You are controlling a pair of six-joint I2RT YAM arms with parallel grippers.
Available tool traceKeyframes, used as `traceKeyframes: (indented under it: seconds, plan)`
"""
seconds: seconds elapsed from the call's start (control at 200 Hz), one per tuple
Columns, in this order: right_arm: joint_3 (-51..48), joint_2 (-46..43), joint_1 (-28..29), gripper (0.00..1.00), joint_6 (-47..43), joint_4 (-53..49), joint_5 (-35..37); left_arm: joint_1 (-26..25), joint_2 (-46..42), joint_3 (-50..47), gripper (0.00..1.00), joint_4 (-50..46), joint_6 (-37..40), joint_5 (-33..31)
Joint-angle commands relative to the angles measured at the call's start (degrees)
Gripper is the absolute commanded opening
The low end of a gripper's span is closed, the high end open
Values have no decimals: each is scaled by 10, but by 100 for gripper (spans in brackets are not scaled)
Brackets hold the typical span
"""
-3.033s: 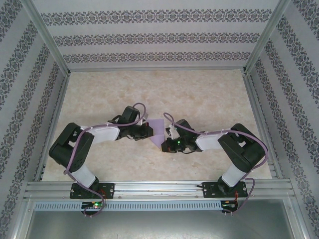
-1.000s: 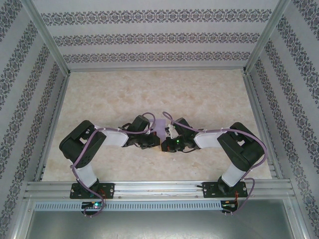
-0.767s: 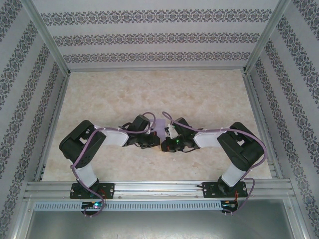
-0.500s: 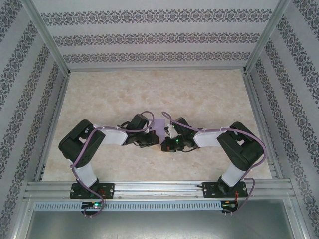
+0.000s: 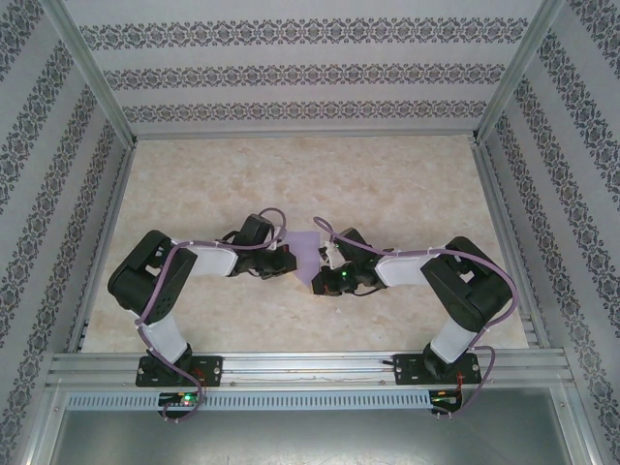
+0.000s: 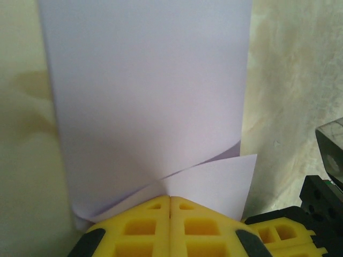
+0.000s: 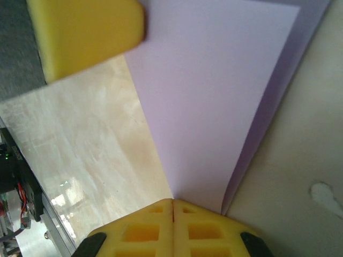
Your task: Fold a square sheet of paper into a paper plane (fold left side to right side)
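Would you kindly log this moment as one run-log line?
left gripper: shut, tips at sheet edge | right gripper: shut, tips at sheet corner | sheet: lavender, folded over

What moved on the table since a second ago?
The left arm pulled back towards the left, uncovering more of the thin lavender-purple folded sheet of paper. Nothing was grabbed or let go. The right arm stayed where it was beside the paper, the paper stayed lying on the table, and both pairs of jaws stayed shut.
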Motion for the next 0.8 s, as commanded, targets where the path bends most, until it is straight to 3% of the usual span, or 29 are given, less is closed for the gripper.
traceKeyframes:
  seconds: [0.0,0.47,0.635,0.794]
  plan:
    - [-24,45,16,0,-19,-82,61,44,2,-21,1,-20,29,-77]
    - [-20,39,17,0,-17,-82,55,114,-17,3,1,-47,70,-60]
    - [-21,32,17,0,-13,-74,51,108,-87,-9,1,-58,73,-34]
    - [-22,25,16,0,-11,-72,56,52,-132,-17,1,-56,72,-5]
